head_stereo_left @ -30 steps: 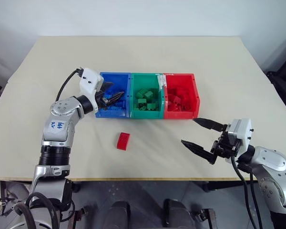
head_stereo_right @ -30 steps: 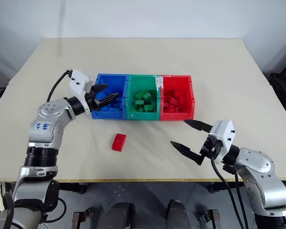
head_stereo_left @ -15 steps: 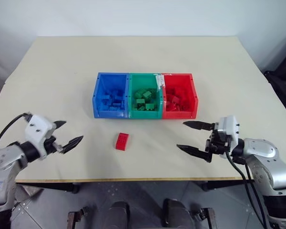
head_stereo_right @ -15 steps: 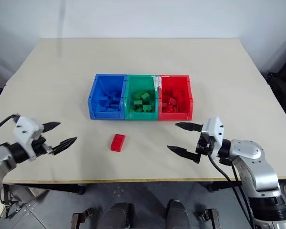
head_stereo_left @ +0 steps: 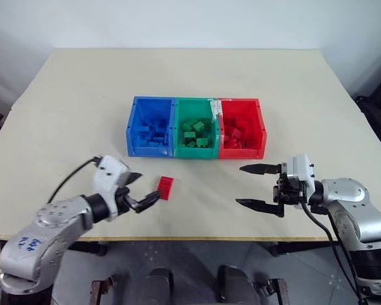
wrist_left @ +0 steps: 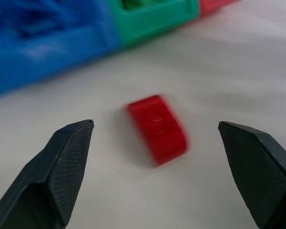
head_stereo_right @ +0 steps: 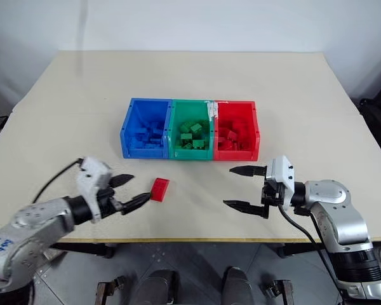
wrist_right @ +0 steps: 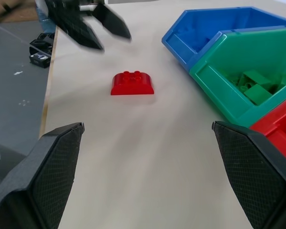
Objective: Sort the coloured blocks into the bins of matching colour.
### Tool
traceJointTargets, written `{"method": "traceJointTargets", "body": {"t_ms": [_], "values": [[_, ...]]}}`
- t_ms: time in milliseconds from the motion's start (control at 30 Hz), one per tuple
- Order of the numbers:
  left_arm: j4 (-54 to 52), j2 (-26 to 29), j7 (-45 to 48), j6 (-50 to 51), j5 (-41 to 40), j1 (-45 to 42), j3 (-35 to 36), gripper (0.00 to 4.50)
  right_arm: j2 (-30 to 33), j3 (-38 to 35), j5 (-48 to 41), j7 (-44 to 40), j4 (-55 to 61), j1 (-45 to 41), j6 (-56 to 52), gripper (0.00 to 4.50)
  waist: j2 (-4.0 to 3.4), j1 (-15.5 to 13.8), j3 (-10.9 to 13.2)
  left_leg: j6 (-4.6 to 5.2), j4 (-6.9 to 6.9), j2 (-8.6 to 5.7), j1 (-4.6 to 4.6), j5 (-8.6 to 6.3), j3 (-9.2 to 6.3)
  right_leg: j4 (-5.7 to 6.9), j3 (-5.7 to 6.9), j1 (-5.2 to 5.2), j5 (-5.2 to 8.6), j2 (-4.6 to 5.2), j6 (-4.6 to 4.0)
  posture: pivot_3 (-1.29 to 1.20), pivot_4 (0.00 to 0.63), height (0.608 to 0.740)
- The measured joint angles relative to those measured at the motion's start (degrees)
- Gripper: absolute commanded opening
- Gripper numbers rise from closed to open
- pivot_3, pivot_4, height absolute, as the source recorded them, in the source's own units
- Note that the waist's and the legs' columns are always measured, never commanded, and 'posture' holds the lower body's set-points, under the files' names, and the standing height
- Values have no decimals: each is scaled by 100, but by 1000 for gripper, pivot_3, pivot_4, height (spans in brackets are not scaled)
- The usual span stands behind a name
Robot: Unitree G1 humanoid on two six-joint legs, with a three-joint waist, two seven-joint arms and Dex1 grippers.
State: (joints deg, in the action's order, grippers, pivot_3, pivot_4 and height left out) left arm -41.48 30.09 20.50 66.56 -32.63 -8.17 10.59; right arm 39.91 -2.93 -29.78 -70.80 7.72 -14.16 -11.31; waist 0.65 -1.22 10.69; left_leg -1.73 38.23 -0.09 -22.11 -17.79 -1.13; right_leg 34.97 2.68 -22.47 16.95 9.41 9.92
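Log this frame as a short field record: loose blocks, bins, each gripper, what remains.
loose block: one red block on the table, in front of the blue bin
bins: blue, green bin, red bin in a row, each with matching blocks
left gripper: open, empty, beside the red block
right gripper: open, empty, above the table
remaining: red block unsorted

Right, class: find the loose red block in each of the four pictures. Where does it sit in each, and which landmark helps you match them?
Left eye view: red block on the table, nearer the robot than the blue bin.
Right eye view, same spot.
Left wrist view, centre, between the tool's fingers.
Right wrist view, upper middle.
Shared landmark: the blue bin.
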Motion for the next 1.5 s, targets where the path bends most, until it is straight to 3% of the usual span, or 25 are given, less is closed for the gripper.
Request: {"method": "traceJointTargets", "body": {"t_ms": [100,333,433,667,700,900,1033,1133,1300,1500], "values": [[37,-486,-720,489,238,-445,-499,4465,1,6,1,3,72,56,2,4500,0,-7,0,-1,2,-1,0,1,0,-1,0,1,0,0,0,0,150,740],[396,-622,-1265,776,688,-569,-1014,4465,1,6,5,115,157,162,7,4500,0,-7,0,-1,0,-1,0,1,1,-9,-1,1,0,0,0,0,150,740],[394,-473,-1236,747,747,-568,-1124,3858,1,6,5,178,192,164,7,4500,0,-5,0,-2,-1,-1,1,1,1,-10,-1,1,0,0,0,0,150,740],[554,-318,-1069,489,852,-552,-1168,1593,-6,6,12,304,218,240,15,4500,0,-10,0,-2,-2,-2,1,0,2,-12,-1,2,0,0,0,0,150,740],[582,-278,-977,421,845,-552,-1170,1457,-14,7,13,328,240,262,16,4500,0,-20,0,-2,-1,-2,1,0,1,-13,-1,3,0,0,0,0,150,740],[798,60,-7,-721,840,-539,-1491,1460,-34,-2,25,535,359,443,26,4500,0,-17,0,-2,-2,-2,-2,0,2,-18,-1,2,0,0,0,0,150,740],[1397,208,941,-2232,1016,-1007,-1643,1460,-35,-161,43,799,506,693,26,4500,0,-39,0,-2,3,-3,-6,0,4,-24,1,2,0,0,1,0,150,740],[2133,-7,1450,-3110,1178,-1877,-1858,1460,-33,-400,38,1003,775,1010,19,4500,0,-73,0,-1,4,-6,-6,0,3,-24,2,7,-2,0,4,0,150,740],[4573,-704,2124,-4773,1841,-3533,-2308,1460,-37,-958,5,1524,1376,1948,-46,4500,0,-142,0,5,3,-6,-6,-3,15,-32,3,5,-5,0,9,0,150,740],[7729,-1789,2577,-6613,2153,-5084,-2201,1460,-414,-1597,-47,2280,2350,3154,-141,4500,7,-196,3,9,-2,-7,-16,-5,17,-45,9,3,-7,0,15,0,150,740]]}}
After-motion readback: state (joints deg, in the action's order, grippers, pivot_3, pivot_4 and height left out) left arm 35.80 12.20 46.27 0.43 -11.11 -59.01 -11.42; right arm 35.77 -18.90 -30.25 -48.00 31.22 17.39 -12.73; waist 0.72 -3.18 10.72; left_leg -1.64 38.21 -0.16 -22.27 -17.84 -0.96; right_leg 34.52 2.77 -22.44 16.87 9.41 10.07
